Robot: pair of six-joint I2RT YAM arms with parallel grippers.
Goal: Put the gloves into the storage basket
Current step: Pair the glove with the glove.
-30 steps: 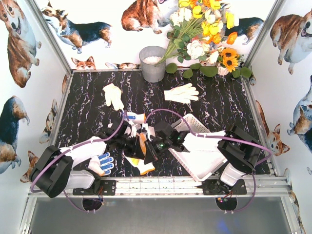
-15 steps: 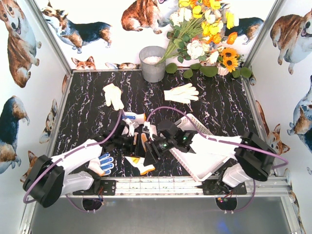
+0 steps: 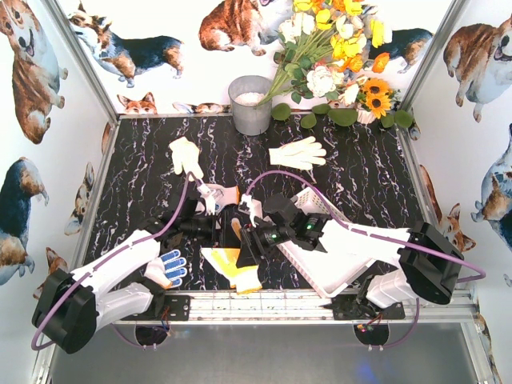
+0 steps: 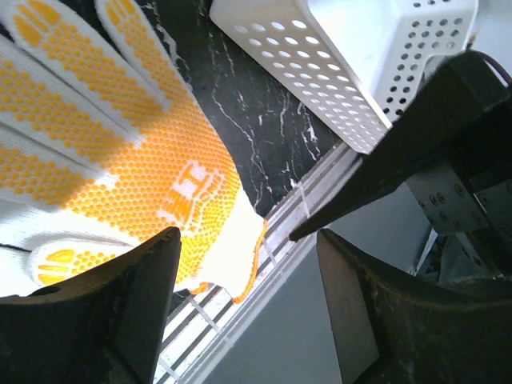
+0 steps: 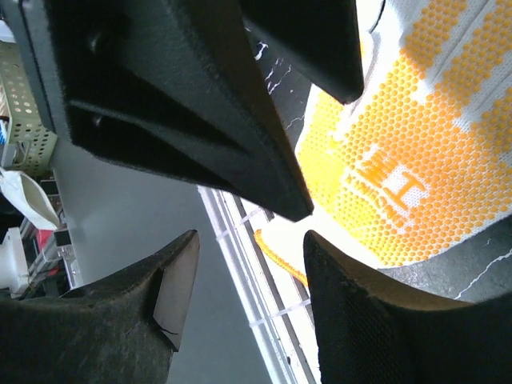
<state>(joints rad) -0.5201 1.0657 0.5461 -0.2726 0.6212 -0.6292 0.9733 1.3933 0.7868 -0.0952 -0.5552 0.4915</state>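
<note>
**Both grippers open over yellow-palmed glove, basket just beside it**

A blue-dotted glove (image 3: 168, 268) lies palm up on the black marbled table (image 3: 144, 184), to the left of the left gripper (image 4: 246, 240) and against the left arm's white forearm. The left gripper itself hangs with its jaws apart and nothing between them. Directly beneath it lies the yellow-palmed glove (image 3: 228, 266), flat and dotted side up, its orange-edged cuff towards the metal rail at the table's near edge.

Facing the left gripper across that glove is the right gripper (image 5: 250, 240), its jaws likewise spread and gripping nothing. Its wrist view shows the left gripper's dark fingers (image 5: 160, 96) close in front and the same yellow palm below. Neither gripper can be seen touching the glove.

The storage basket (image 4: 320, 80) sits just to the right of the right gripper, largely under the right arm. Seen from the left wrist, its perforated wall stands near the glove's cuff with a strip of bare table between them.

Three more gloves lie beyond the grippers, towards the back wall. A small white glove (image 3: 222, 194) is just past the left gripper, under its purple cable. A cream glove (image 3: 186, 157) lies farther out to the left. A second cream glove (image 3: 298, 152) lies well beyond the right gripper. Past them stand a grey bucket (image 3: 251, 104) and a spray of flowers (image 3: 332, 48).
</note>
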